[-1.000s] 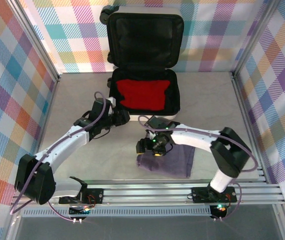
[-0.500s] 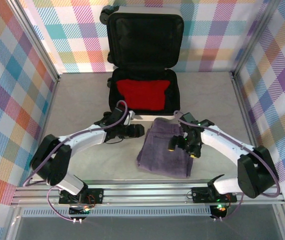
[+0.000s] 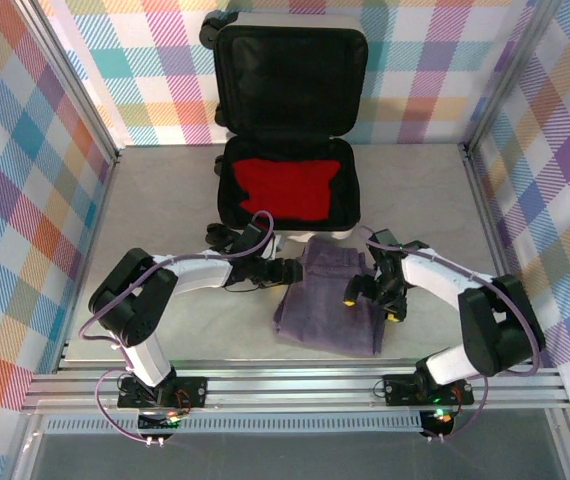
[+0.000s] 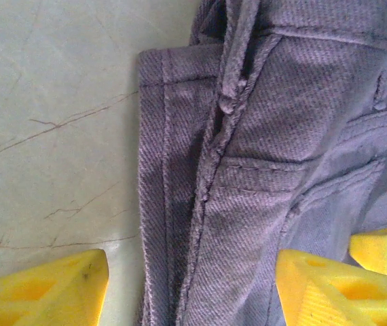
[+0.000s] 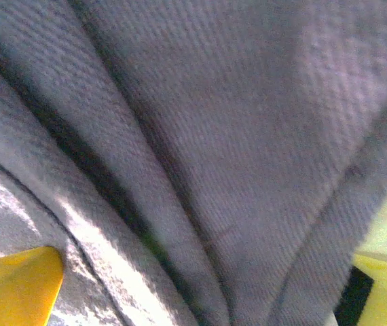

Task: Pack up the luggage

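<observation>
Left hand [image 3: 292, 270] and right hand [image 3: 370, 300] have dropped onto the purple trousers [image 3: 325, 315], both spread; luggage [image 3: 290, 80] holds only a red garment [image 3: 285, 188].

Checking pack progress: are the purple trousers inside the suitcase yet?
No, the folded purple trousers lie on the table in front of the open suitcase, whose base holds a red garment.

purple twill cloth [image 5: 200, 136] close up, deep folds; right claw [image 5: 197, 292] spread wide, yellow tips [image 5: 13, 288] at lower corners.
</observation>
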Tool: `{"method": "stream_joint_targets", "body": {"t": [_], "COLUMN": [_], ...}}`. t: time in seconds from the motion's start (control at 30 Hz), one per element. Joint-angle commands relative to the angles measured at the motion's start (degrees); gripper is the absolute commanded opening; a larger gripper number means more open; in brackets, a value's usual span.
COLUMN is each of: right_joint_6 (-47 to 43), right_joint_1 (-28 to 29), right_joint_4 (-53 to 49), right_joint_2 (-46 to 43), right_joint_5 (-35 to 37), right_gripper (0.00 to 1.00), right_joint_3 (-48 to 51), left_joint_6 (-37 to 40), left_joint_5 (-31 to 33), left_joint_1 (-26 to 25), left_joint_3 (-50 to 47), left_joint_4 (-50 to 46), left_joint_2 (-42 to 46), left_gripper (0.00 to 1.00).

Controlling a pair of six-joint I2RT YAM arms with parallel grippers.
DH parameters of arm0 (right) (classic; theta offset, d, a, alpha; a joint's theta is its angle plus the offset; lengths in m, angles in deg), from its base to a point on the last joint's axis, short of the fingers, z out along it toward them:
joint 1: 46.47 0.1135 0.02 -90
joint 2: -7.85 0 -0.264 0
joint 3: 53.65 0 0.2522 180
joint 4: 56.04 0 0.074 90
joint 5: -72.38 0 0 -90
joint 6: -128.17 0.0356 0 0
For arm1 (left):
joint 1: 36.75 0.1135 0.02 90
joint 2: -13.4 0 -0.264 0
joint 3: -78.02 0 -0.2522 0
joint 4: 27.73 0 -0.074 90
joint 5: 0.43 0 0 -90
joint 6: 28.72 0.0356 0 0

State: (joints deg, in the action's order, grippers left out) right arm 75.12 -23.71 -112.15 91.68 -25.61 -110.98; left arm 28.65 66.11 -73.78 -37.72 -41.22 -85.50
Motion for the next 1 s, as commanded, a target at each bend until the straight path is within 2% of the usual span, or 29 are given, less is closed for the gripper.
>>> {"method": "stream_joint_targets", "body": {"t": [0.0, 0.2, 0.43, 0.6, 0.8, 0.97], "right_joint_6": [-1.52, -1.74, -1.14, -1.35, -2.13, -1.86], "right_joint_1": [-0.06, 4.18, 10.80, 11.43, 11.43, 11.45], "right_joint_4": [4.70, 8.26, 11.69, 12.28, 12.73, 14.27], "right_joint_2": [0.92, 5.09, 12.88, 13.51, 13.99, 14.54], "right_joint_5": [-4.05, -5.78, -6.51, -5.37, -4.38, -5.11], "right_gripper": [0.99, 0.99, 1.00, 0.97, 0.86, 0.85], "right_joint_3": [-0.07, -4.49, -10.83, -11.56, -10.29, -9.12], "left_joint_6": [-0.51, -0.97, -0.43, -0.07, -0.57, -0.13], "left_joint_5": [-1.07, -0.54, 5.49, 7.64, 7.20, 5.90], "left_joint_1": [-0.38, -0.40, -0.40, -0.34, -0.48, -1.64], "left_joint_3": [0.39, -2.19, -5.62, -6.06, -6.16, -5.90], "left_joint_4": [0.60, 0.01, -5.95, -8.44, -8.18, -8.16], "left_joint_2": [1.17, 3.19, 9.65, 11.19, 8.77, 7.70], "left_gripper": [0.66, 0.66, 0.67, 0.67, 0.66, 0.66]}}
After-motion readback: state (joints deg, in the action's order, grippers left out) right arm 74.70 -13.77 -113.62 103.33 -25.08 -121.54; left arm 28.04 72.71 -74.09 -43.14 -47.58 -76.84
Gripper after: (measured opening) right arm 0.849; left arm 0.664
